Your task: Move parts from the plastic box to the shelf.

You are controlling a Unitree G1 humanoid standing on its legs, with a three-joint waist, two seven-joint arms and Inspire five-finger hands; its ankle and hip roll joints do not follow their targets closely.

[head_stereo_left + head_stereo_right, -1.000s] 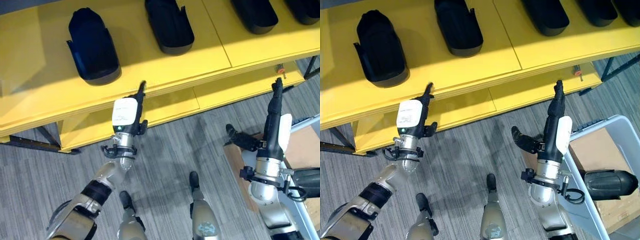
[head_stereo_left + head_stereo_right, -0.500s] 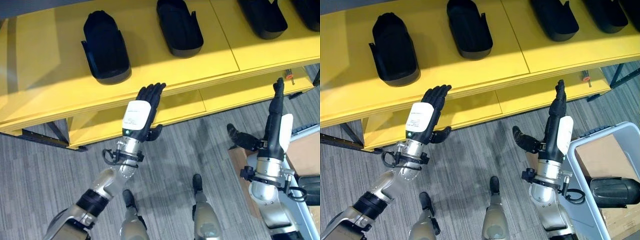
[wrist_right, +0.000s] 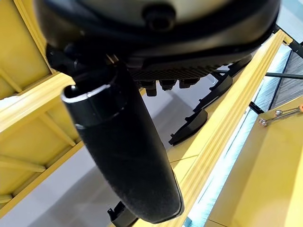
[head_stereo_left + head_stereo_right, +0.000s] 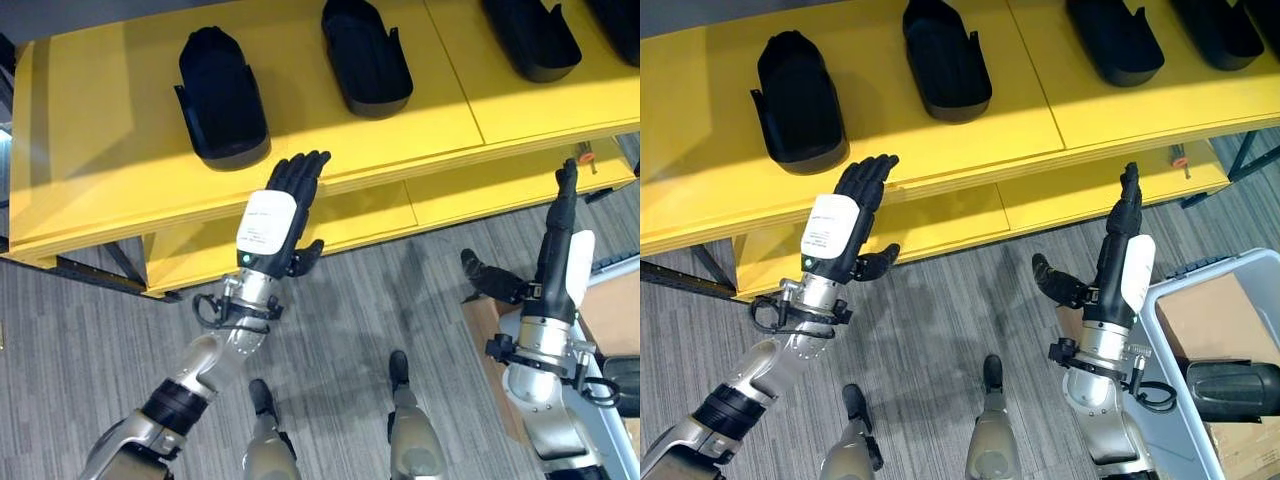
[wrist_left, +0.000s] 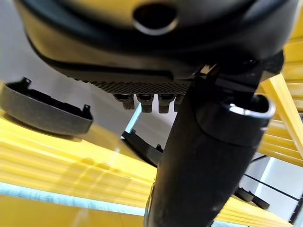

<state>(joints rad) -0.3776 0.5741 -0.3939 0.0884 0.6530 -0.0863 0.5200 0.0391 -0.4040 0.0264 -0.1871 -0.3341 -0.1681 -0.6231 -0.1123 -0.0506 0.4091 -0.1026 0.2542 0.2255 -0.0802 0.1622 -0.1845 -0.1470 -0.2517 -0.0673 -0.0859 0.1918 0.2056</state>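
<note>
Black moulded parts (image 4: 222,96) (glossy shells) on yellow shelf (image 4: 110,150).

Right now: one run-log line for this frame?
left hand: open, empty, at shelf edge | right hand: open, empty | one part in box

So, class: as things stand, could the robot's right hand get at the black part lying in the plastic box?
Probably yes: the right hand is open and empty, beside the plastic box, and the black part lies uncovered with only the box's wall between them.

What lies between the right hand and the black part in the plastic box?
Only the plastic box's pale wall, seen in the right eye view, separates the right hand from the black part.
</note>
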